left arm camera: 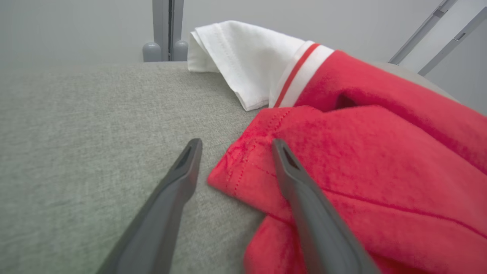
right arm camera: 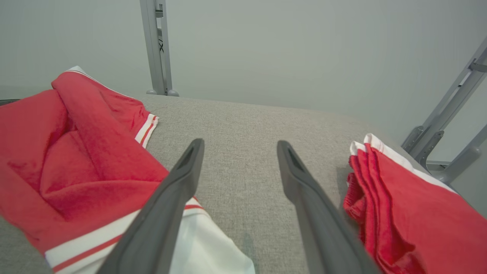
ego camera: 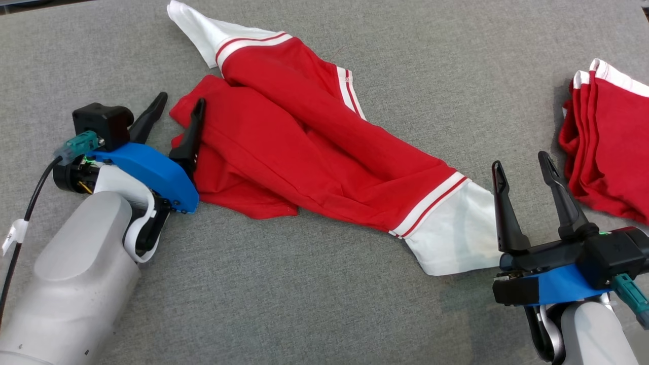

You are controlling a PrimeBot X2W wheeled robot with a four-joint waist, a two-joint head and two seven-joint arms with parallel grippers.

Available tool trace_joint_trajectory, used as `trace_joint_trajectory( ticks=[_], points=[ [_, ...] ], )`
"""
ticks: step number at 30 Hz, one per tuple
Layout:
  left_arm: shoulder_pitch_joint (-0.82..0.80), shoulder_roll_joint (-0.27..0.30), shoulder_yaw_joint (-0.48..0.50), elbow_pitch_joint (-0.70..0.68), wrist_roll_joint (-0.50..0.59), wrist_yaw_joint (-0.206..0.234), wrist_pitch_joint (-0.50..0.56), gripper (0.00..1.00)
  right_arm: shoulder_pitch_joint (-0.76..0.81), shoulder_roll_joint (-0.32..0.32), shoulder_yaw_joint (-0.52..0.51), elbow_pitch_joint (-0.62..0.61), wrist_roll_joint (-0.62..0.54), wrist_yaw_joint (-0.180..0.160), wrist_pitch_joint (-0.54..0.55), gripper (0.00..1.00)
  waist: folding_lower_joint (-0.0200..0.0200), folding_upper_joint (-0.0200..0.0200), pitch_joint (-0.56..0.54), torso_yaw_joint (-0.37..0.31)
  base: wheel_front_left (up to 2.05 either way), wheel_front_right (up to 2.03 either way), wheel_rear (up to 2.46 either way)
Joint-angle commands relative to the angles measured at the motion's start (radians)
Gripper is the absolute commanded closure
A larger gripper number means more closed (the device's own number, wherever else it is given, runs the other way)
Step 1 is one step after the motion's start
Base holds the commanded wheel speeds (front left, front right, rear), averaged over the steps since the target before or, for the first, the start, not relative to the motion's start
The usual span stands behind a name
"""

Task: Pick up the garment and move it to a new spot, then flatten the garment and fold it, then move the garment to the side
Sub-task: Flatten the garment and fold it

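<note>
The garment [ego camera: 304, 147], red with white striped ends, lies crumpled diagonally across the centre of the grey bench [ego camera: 324, 314]. The left end effector [ego camera: 181, 99] stands wide and empty: 1 finger is over the garment's left hem, the other over bare bench. The right end effector [ego camera: 519, 159] stands wide and empty beside the near white end, between the garment and a folded red pile [ego camera: 608, 152].

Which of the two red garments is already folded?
The garment on the right, beside the right gripper, lies in neat stacked layers. The middle garment sprawls crumpled, white sleeves sticking out.
</note>
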Motion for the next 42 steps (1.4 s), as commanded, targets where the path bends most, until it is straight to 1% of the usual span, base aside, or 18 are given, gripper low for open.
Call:
trace_joint_trajectory(
  ticks=[1, 5, 9, 10, 11, 13, 14, 15, 16, 17, 21, 25, 27, 31, 35, 40, 42],
  points=[
    [-0.013, 0.01, -0.014, 0.007, -0.001, -0.002, 0.006, 0.0, -0.011, -0.001, 0.001, 0.003, 0.004, 0.0, -0.004, 0.0, 0.0, -0.0002, -0.001, 0.001, 0.0, 0.0, 0.0],
    [-0.02, 0.024, -0.069, 0.024, -0.021, -0.002, 0.024, 0.0, -0.013, -0.001, 0.01, 0.009, 0.006, 0.0, -0.004, 0.0, 0.0, -0.0002, -0.002, -0.001, 0.0, 0.0, 0.0],
    [-0.03, 0.036, -0.123, 0.052, -0.01, -0.002, 0.03, 0.0, -0.015, -0.002, 0.013, 0.016, 0.008, 0.0, -0.004, 0.0, 0.0, -0.0002, -0.005, -0.004, 0.0, 0.0, 0.0],
    [-0.035, 0.041, -0.144, 0.063, 0.011, -0.002, 0.034, 0.0, -0.015, -0.002, 0.012, 0.017, 0.008, 0.0, -0.004, 0.0, 0.0, -0.0002, -0.006, -0.005, 0.0, 0.0, 0.0],
    [-0.038, 0.041, -0.16, 0.073, 0.014, -0.002, 0.038, 0.06, -0.013, -0.001, 0.011, 0.017, 0.008, 0.0, -0.004, 0.0, 0.0, -0.0002, -0.007, -0.006, 0.0, 0.0, 0.0],
    [-0.039, 0.032, -0.169, 0.086, 0.005, -0.002, 0.036, 0.51, -0.009, -0.001, 0.009, 0.02, 0.01, 0.0, -0.004, 0.0, 0.0, -0.0002, -0.007, -0.006, 0.0, 0.0, 0.0],
    [-0.044, 0.031, -0.177, 0.091, 0.007, -0.002, 0.03, 0.67, -0.007, -0.001, 0.009, 0.021, 0.012, 0.0, -0.004, 0.0, 0.0, -0.0002, -0.008, -0.006, 0.0, 0.0, 0.0],
    [-0.045, 0.026, -0.173, 0.092, -0.004, -0.002, 0.013, 0.79, -0.006, -0.001, 0.009, 0.022, 0.013, 0.0, -0.004, 0.0, 0.0, -0.0002, -0.009, -0.006, 0.0, 0.0, 0.0],
    [-0.05, 0.024, -0.166, 0.095, -0.006, -0.002, -0.012, 1.0, -0.005, -0.002, 0.009, 0.023, 0.015, 0.0, -0.004, 0.0, 0.0, -0.0002, -0.011, -0.006, 0.0, 0.0, 0.0],
    [-0.06, 0.028, -0.167, 0.103, 0.008, -0.001, -0.032, 1.0, -0.004, -0.001, 0.009, 0.025, 0.016, 0.0, -0.004, 0.0, 0.0, -0.0002, -0.014, -0.006, 0.0, 0.0, 0.0],
    [-0.059, 0.012, -0.15, 0.118, 0.006, 0.0, -0.085, 1.0, 0.006, -0.001, 0.002, 0.038, 0.017, 0.0, -0.004, 0.0, 0.0, -0.0002, -0.038, 0.006, 0.0, 0.0, 0.0],
    [-0.035, -0.017, -0.105, 0.108, 0.003, 0.003, -0.105, 1.0, 0.027, -0.001, -0.024, 0.065, 0.012, 0.0, -0.004, 0.0, 0.0, -0.0002, -0.098, 0.045, 0.0, 0.0, 0.0],
    [-0.011, -0.028, -0.045, 0.071, 0.013, 0.019, -0.106, 1.0, 0.042, -0.002, -0.036, 0.08, 0.008, 0.0, -0.004, 0.0, 0.0, -0.0002, -0.137, 0.068, 0.0, 0.0, 0.0],
    [0.106, -0.057, 0.068, 0.008, 0.057, 0.045, -0.106, 1.0, 0.076, -0.002, -0.068, 0.121, 0.006, 0.0, -0.004, 0.0, 0.0, -0.0002, -0.227, 0.124, 0.0, 0.0, 0.0],
    [0.232, -0.078, 0.156, -0.017, 0.095, 0.065, -0.106, 1.0, 0.108, -0.002, -0.086, 0.15, 0.003, 0.0, -0.003, 0.0, 0.0, -0.0002, -0.301, 0.171, 0.0, 0.0, 0.0],
    [0.366, -0.101, 0.263, -0.025, 0.121, 0.088, -0.106, 1.0, 0.132, -0.002, -0.089, 0.175, 0.011, 0.0, -0.004, 0.0, 0.0, -0.0002, -0.353, 0.207, 0.0, 0.0, 0.0],
    [0.41, -0.112, 0.298, -0.022, 0.137, 0.088, -0.106, 1.0, 0.14, -0.002, -0.088, 0.183, 0.014, 0.0, -0.004, 0.0, 0.0, -0.0002, -0.366, 0.215, 0.0, 0.0, 0.0]
  ],
)
